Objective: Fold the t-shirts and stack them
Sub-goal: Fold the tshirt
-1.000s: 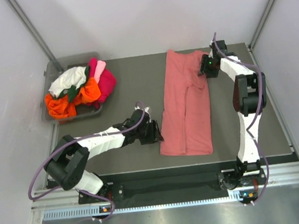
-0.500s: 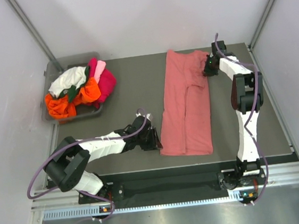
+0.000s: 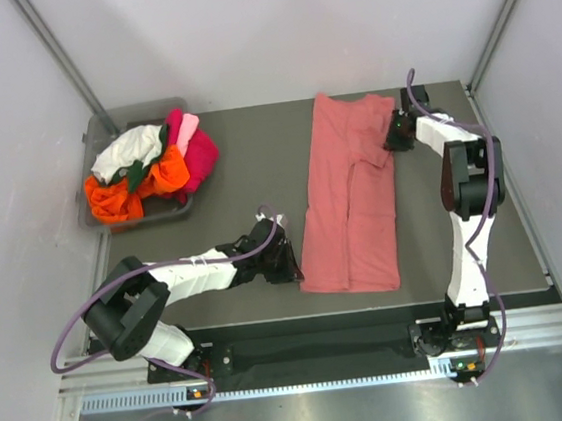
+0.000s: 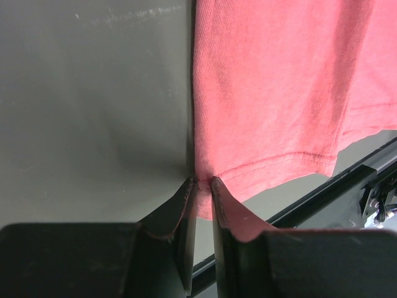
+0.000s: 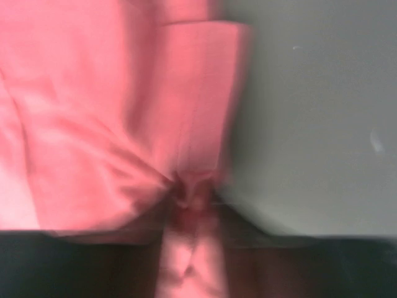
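The salmon-pink t-shirt point(image 3: 348, 198) lies as a long folded strip on the dark table, running from far to near. My left gripper point(image 3: 293, 267) is shut on its near left hem corner; the left wrist view shows the cloth point(image 4: 279, 93) pinched between the closed fingers point(image 4: 186, 205). My right gripper point(image 3: 392, 134) is shut on the shirt's far right edge; the blurred right wrist view shows pink cloth point(image 5: 111, 112) bunched between the jaws. The other t-shirts, orange point(image 3: 119, 195), magenta point(image 3: 197, 151) and white point(image 3: 129, 149), are heaped in a bin.
The grey bin point(image 3: 176, 210) stands at the table's far left corner. The table's near edge and metal rail point(image 4: 347, 180) lie just beyond the shirt's hem. White walls close in on both sides.
My left gripper slid toward the near left corner of the shirt and closed on the hem. My right gripper shifted slightly toward me along the far right edge, gripping the cloth.
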